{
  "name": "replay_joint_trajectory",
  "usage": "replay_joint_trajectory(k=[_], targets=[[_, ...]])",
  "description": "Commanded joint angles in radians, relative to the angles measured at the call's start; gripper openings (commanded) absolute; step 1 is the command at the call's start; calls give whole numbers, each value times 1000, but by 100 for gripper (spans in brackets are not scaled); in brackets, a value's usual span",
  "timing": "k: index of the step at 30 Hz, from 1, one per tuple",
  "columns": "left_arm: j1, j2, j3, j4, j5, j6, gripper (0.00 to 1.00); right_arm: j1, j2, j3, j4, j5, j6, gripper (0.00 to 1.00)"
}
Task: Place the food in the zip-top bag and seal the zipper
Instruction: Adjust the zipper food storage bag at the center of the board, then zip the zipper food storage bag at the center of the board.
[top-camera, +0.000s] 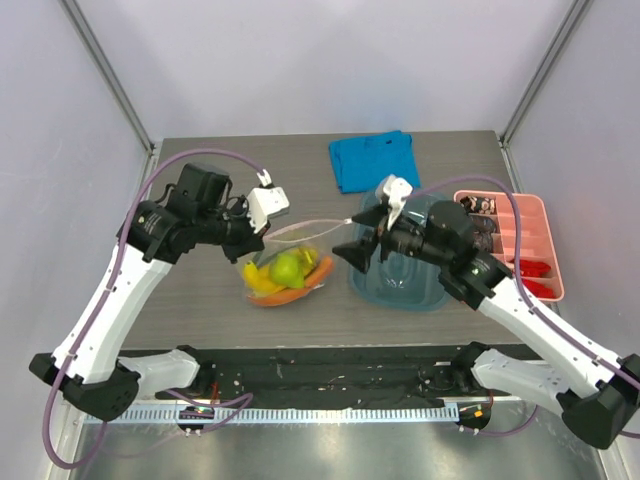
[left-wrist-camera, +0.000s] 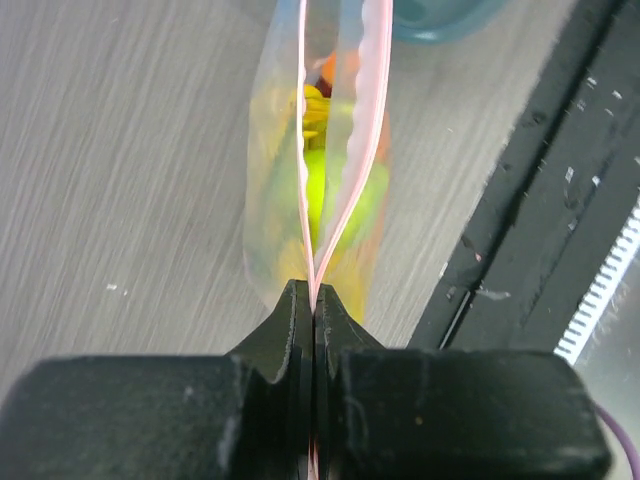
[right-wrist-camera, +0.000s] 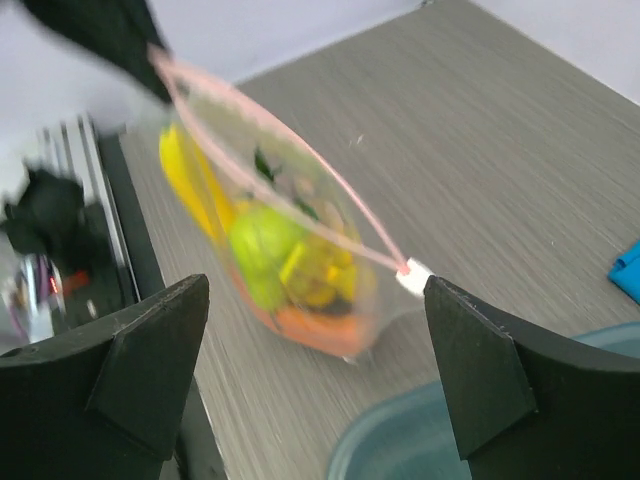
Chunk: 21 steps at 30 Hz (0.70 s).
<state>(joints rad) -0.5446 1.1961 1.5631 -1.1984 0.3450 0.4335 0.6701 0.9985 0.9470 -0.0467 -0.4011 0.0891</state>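
Observation:
The clear zip-top bag (top-camera: 290, 268) hangs over the table with the food inside: yellow bananas (right-wrist-camera: 190, 175), a green pear-like fruit (right-wrist-camera: 262, 243) and a long orange carrot (right-wrist-camera: 315, 330). My left gripper (left-wrist-camera: 313, 300) is shut on the pink zipper strip (left-wrist-camera: 345, 150) at the bag's left corner and holds it up. The mouth gapes open along the strip. The white slider tab (right-wrist-camera: 412, 277) sits at the bag's right end. My right gripper (right-wrist-camera: 318, 330) is open, its fingers wide on either side of the bag, the right fingertip (right-wrist-camera: 450, 310) close beside the tab.
A teal plastic tub (top-camera: 400, 275) stands right of the bag, under my right gripper. A pink tray (top-camera: 545, 225) with small dark and red pieces is at the far right. A blue folded cloth (top-camera: 375, 160) lies at the back. The black table edge rail (top-camera: 330, 370) runs along the front.

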Motion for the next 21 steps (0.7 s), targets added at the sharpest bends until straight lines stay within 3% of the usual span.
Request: replay_joint_trajectory(k=[1,5,12,21], targets=[[44,-55,-26,-10,222,195,0,-3,-90,-122,30,-140,-340,93],[87,-46,-29,-23,306,243,0,-3,-164,-215,42,-176,-405,91],[133,-20,-25,-96,420,362,0,-6,-216,-410,364,-24,-477,81],[170,23,-9,-144,482,429,0,-46,-37,-421,666,-56,-413,79]])
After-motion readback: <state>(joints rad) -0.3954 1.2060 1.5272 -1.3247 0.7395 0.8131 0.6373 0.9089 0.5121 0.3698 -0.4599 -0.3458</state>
